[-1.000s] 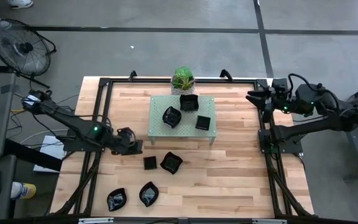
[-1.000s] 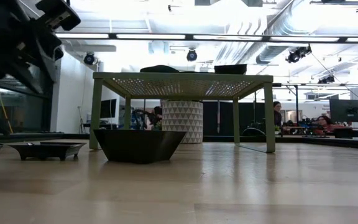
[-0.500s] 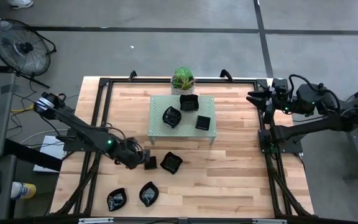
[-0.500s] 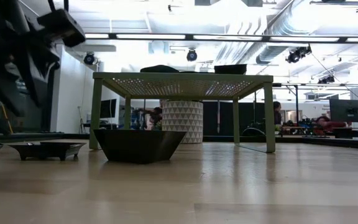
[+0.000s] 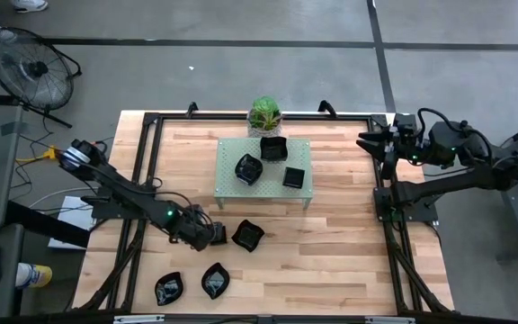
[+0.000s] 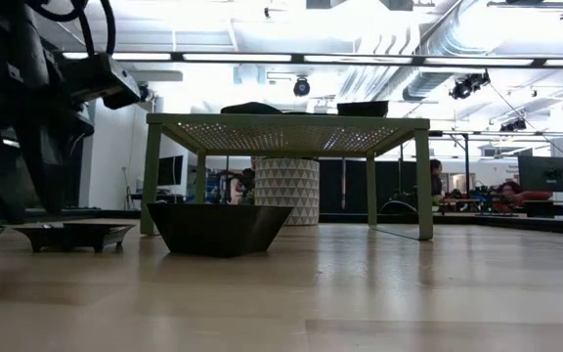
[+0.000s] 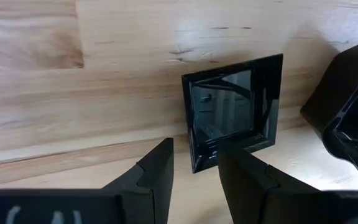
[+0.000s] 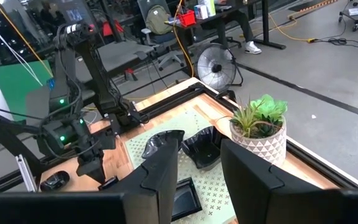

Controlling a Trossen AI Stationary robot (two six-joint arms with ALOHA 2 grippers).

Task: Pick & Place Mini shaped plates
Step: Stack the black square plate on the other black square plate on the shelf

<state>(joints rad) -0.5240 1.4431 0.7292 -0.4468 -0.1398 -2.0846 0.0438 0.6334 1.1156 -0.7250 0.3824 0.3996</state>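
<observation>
1. Left hand [image 7: 194,168] low over counter [image 5: 331,243], fingers spread, straddling edge of square plate [image 7: 234,107]; nothing grasped.
2. Wavy plate [image 5: 247,236] just beside.
3. Right hand [image 8: 197,171] parked at counter's far right corner, fingers apart, empty.

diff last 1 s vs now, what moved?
The left claw shifted a little toward the near side and came down over the small square plate; its fingers are open astride the plate's edge, nothing gripped yet. The right claw stayed parked at the far right corner. The plates and the green rack have not moved.
</observation>
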